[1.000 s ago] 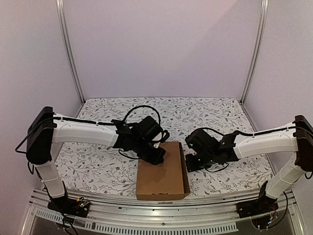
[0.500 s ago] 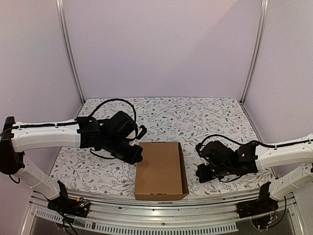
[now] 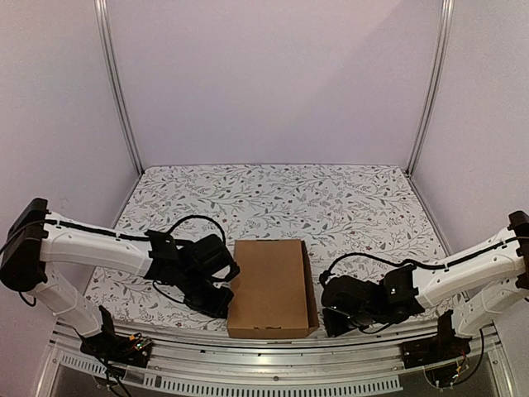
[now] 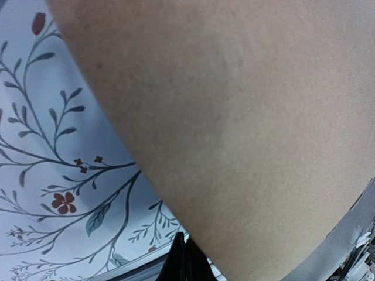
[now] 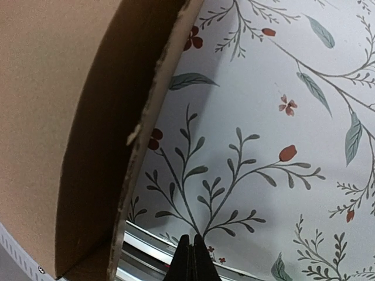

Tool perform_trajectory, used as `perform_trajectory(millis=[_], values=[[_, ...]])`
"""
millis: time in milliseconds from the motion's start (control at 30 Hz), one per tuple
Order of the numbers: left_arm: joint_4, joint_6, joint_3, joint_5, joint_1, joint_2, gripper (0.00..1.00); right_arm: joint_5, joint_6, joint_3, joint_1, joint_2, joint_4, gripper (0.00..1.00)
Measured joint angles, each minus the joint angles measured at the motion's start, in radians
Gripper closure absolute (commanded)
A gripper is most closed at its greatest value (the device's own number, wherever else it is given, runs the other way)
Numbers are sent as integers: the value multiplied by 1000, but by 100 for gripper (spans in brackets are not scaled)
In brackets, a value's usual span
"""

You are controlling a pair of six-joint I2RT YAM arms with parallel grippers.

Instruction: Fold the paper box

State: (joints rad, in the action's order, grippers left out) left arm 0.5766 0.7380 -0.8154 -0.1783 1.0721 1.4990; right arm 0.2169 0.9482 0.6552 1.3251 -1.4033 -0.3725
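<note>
Arms [image 3: 91,246] lower, beside flat cardboard box [image 3: 273,285]

Paper box [image 4: 246,134] fills most of frame; floral tablecloth [image 4: 53,175] left; end effector [image 4: 183,266] pinched closed, bottom edge.

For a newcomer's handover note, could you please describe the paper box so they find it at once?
Start at the floral-covered table. At the middle of its near edge, just behind the metal rail, lies the paper box: plain brown, flat and rectangular, the only unpatterned thing on the cloth.
</note>
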Motion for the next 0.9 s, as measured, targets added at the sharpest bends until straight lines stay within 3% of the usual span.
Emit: perform_trajectory(millis=[367, 900], values=[[-31, 56, 34, -31, 63, 6, 100, 37, 86, 86, 96, -119, -18, 100], [-32, 63, 33, -15, 64, 53, 100, 61, 44, 245, 101, -267, -109, 100]])
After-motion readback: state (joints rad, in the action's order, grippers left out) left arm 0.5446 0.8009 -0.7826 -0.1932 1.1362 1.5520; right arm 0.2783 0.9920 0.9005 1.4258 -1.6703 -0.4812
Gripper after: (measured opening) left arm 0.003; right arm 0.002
